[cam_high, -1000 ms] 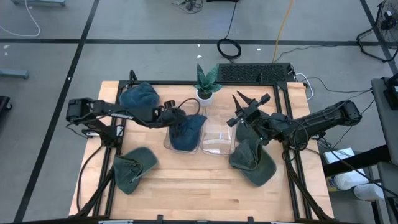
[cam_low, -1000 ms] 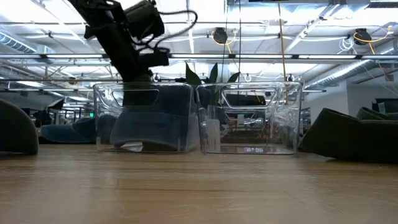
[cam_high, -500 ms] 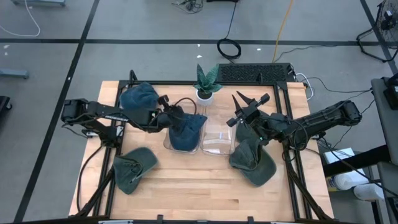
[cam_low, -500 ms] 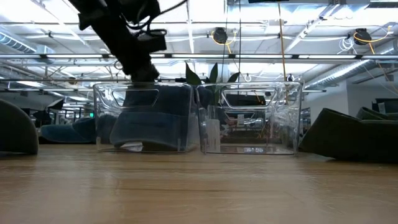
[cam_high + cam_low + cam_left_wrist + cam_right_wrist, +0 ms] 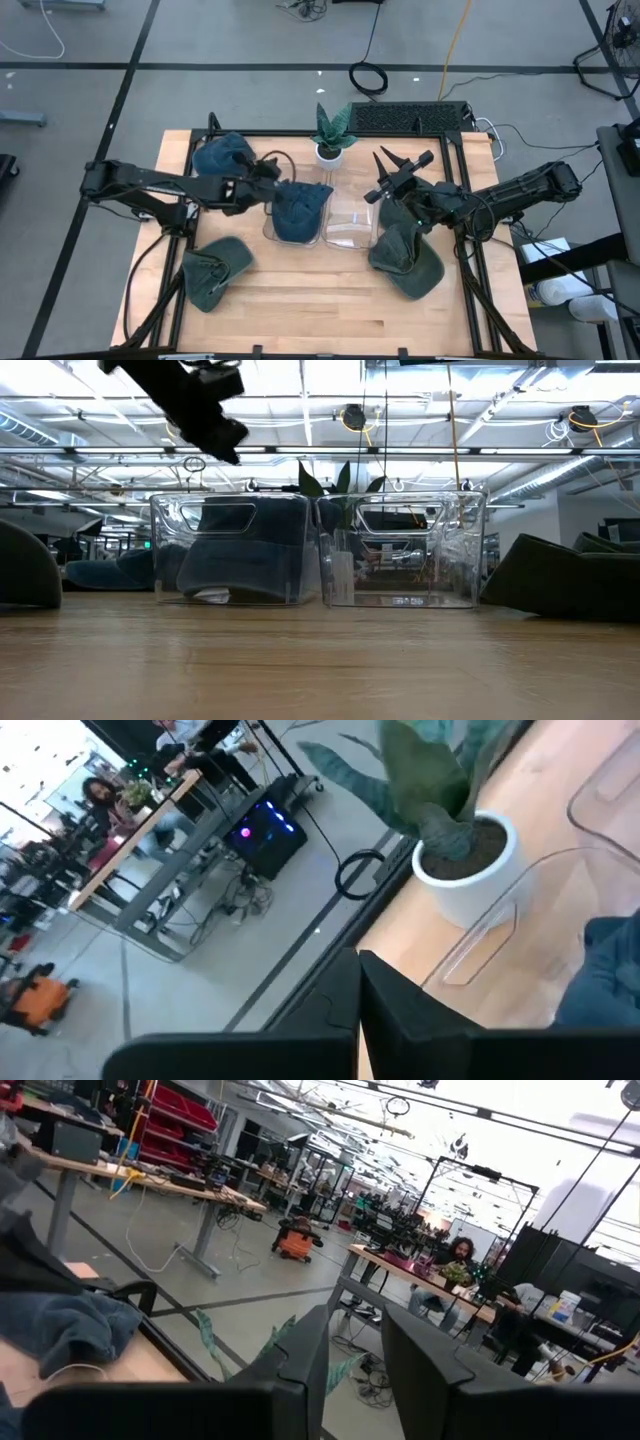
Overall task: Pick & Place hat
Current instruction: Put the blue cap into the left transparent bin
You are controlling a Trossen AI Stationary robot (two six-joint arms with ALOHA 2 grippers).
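Note:
A blue hat (image 5: 298,210) lies inside the left clear bin (image 5: 268,228); the low view shows it resting on the bin's floor (image 5: 240,560). My left gripper (image 5: 270,173) is shut and hovers above the bin's left far corner, high over it in the low view (image 5: 218,432). In the left wrist view the shut left gripper (image 5: 358,995) points past the bin's rim (image 5: 480,950) and the hat (image 5: 610,970). My right gripper (image 5: 402,160) is open, raised beside the empty right bin (image 5: 350,225), above a green hat (image 5: 405,260).
A second blue hat (image 5: 222,155) lies at the far left and a green hat (image 5: 215,268) at the near left of the table. A potted plant (image 5: 330,135) stands just behind the bins. A black frame runs along the table's edges (image 5: 470,200).
My left gripper has risen out of the left bin and drawn back toward the table's left and far side, now well above the rim. The blue hat has stayed in the bin.

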